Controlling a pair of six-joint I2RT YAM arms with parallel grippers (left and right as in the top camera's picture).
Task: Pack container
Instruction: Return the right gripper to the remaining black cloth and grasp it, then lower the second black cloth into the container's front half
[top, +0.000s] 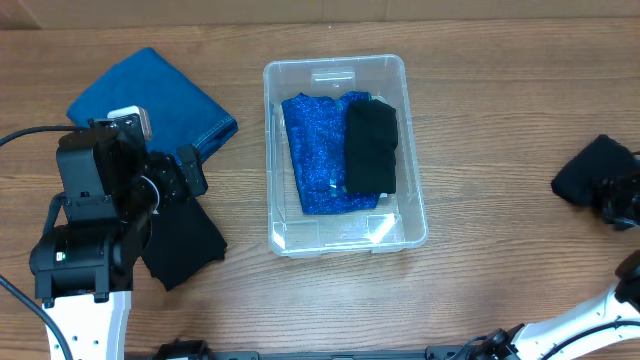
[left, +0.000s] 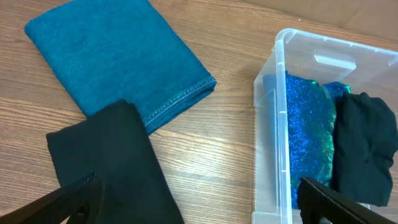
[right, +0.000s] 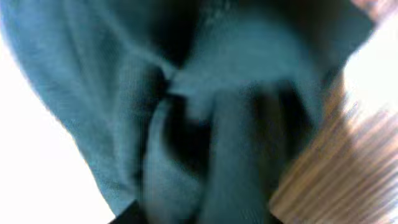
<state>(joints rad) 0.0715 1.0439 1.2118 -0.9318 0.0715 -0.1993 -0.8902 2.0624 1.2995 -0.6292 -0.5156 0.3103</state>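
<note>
The clear container (top: 335, 64) stands mid-table; its near wall also shows in the left wrist view (left: 280, 43). Inside lie a sparkly blue cloth (top: 315, 150) (left: 308, 124) and a black cloth (top: 371, 148) (left: 364, 146). My left gripper (top: 178, 183) (left: 199, 208) is open and empty, hovering left of the container, over the edge of a flat black cloth (top: 185, 245) (left: 106, 162). My right gripper (top: 618, 200) (right: 199, 214) is at the far right edge, closed into a bunched dark cloth (top: 590, 170) (right: 186, 93) that fills its blurred view.
A folded teal-blue cloth (top: 165, 95) (left: 112, 50) lies at the back left, its corner touching the flat black cloth. Bare wooden table shows between that cloth and the container, and between the container and the right gripper.
</note>
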